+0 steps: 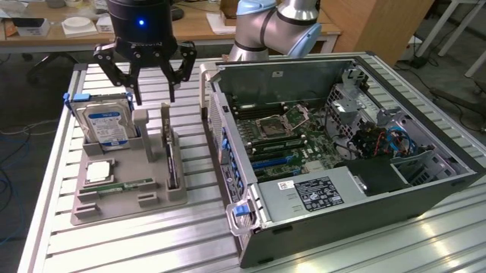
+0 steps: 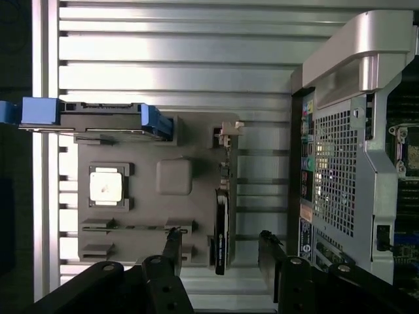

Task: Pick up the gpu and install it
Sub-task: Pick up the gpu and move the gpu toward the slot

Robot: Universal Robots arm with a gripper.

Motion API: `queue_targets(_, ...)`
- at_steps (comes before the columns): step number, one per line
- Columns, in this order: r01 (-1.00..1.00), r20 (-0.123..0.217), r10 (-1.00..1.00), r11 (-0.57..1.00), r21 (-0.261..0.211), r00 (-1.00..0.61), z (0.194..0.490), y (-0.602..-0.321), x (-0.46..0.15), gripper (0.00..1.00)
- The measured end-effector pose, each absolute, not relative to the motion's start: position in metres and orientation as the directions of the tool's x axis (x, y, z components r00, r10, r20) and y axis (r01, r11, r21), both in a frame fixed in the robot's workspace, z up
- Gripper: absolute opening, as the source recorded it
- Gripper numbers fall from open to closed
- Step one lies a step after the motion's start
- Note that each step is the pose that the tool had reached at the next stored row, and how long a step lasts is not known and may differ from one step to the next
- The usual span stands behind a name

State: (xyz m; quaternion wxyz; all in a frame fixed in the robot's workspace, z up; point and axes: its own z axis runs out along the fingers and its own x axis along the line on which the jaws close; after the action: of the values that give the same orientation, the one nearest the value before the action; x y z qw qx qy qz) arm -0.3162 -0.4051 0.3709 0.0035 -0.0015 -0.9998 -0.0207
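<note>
Hovering fingers: spread wide with nothing between them.
Gripper: hangs above the grey tray, clear of everything; in the wrist view the card's top edge runs between the two fingers.
Gpu: stands on edge in a slot on the tray's side nearest the computer case, silvery bracket at the far end.
Handling, as I judge it: light, stiff and thin, but fragile, with bare components on its faces.
Hold, as I judge it: across the upper edge, pads on the flat faces near the middle, so that it lifts level.
Neighbours: hard drive upright on the tray, just beside the gripper's line; memory stick standing on its long edge.
</note>
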Motion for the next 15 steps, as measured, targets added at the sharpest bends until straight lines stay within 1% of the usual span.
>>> queue_targets(15, 0.003, 0.007, 0.003, 0.999, 0.041, -1.0, 0.3616, -0.4051, -0.3162, 0.59)
